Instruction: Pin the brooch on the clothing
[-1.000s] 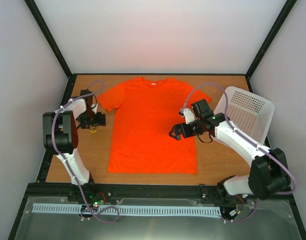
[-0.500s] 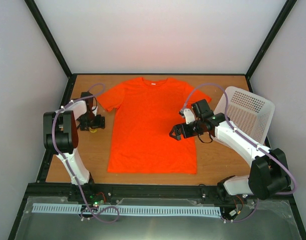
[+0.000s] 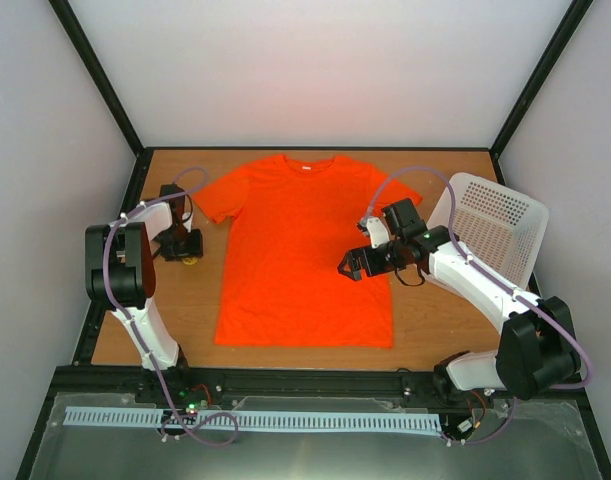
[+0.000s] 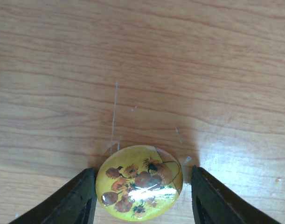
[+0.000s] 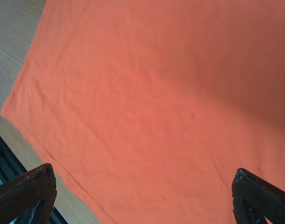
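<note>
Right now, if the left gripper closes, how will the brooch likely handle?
The brooch looks glossy and domed, so it may slip out when the left gripper squeezes. Its thin round edge offers little to grip, and it could skid on the smooth wooden table.

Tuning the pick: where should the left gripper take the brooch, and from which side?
By its rim, probably from straight above. The brooch lies flat, glossy dome up, on the table, so only its opposite edges offer purchase. The left gripper straddles it, open.

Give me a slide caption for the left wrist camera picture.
Left fingers flank the yellow, flower-painted brooch lying on the wooden table, not yet closed.
</note>
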